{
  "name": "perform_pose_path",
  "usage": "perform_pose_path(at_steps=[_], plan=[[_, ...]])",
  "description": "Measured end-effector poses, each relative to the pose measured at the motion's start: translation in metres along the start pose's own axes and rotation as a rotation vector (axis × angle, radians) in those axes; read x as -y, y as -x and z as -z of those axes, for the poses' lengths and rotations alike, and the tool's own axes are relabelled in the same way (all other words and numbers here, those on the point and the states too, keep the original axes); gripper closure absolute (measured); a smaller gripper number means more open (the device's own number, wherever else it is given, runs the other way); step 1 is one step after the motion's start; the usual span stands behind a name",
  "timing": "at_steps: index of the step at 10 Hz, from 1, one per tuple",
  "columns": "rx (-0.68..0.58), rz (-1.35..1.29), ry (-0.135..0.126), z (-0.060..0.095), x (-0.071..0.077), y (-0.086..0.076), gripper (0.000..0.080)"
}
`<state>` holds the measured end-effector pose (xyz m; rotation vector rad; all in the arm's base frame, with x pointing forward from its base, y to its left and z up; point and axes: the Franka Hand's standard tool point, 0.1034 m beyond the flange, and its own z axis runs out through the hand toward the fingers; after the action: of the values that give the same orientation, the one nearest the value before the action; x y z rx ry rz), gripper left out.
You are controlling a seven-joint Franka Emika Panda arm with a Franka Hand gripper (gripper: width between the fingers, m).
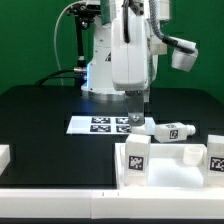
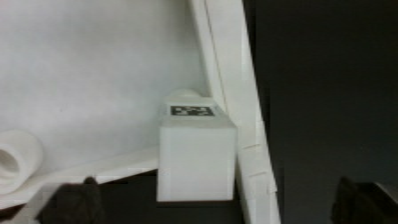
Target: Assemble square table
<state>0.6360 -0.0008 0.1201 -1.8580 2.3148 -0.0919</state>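
The square table's white top (image 1: 170,178) lies at the front of the exterior view; in the wrist view it is a wide white sheet (image 2: 89,80) with a raised rim (image 2: 228,70). One tagged white leg (image 1: 137,160) (image 2: 199,155) stands upright at a corner of it, against the rim. My gripper (image 1: 139,114) (image 2: 217,208) hangs above and behind that leg, open. Its dark fingertips (image 2: 71,205) sit far apart on either side of the leg without touching it. A second leg (image 1: 170,130) lies on the black table. Another tagged leg (image 1: 217,155) stands at the exterior view's right.
The marker board (image 1: 105,124) lies flat under the arm. A small white part (image 1: 190,153) rests by the top's far rim, and a rounded white part (image 2: 15,160) shows on the top. A white block (image 1: 3,156) sits at the exterior view's left edge.
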Motion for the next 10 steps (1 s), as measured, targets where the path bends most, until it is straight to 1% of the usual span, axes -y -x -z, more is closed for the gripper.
perform_pose_path(at_steps=[2, 3, 5, 6, 10], plan=[[0.0, 0.004, 0.001, 0.0, -0.001, 0.001, 0.015], [0.009, 0.048, 0.008, 0.002, -0.008, 0.012, 0.015], [0.018, 0.1, 0.047, -0.004, -0.038, 0.037, 0.015], [0.021, 0.11, 0.074, -0.006, -0.046, 0.046, 0.015], [0.022, 0.111, 0.075, -0.008, -0.047, 0.045, 0.015]])
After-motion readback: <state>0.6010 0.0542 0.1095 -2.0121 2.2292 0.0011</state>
